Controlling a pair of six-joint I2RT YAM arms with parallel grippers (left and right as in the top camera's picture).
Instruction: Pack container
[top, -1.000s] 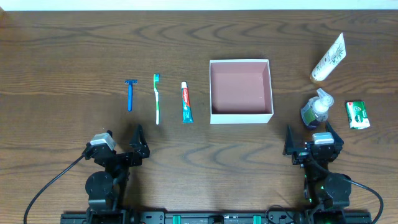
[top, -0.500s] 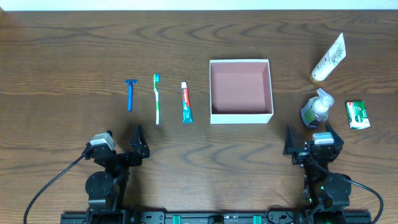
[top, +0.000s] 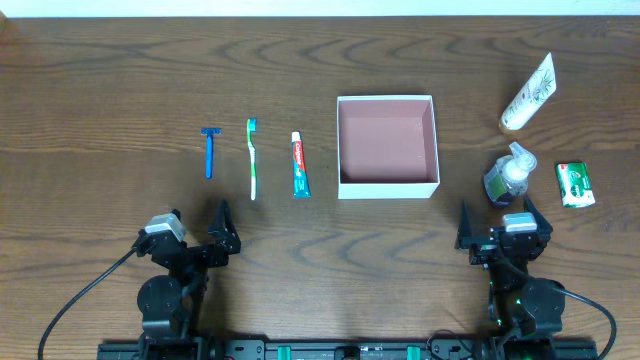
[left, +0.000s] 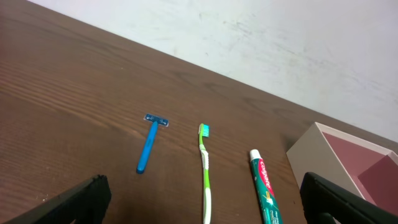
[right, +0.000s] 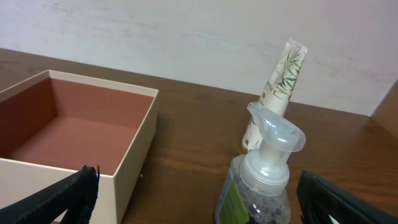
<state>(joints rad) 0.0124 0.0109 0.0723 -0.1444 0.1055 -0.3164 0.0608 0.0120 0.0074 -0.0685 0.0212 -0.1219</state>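
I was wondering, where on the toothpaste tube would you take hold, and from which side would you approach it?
Probably mid-body, from straight above. The toothpaste tube lies flat on the table, lengthwise away from the arms, cap at the far end, so jaws closing across its narrow width should fit. The toothbrush lies apart on its left, leaving room. The open left gripper is nearer.

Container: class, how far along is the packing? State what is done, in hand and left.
Done: nothing; the container is empty. In hand: nothing; the left gripper and right gripper are open, holding nothing. Left: razor, toothbrush, toothpaste, white tube, pump bottle and soap are all on the table outside it.
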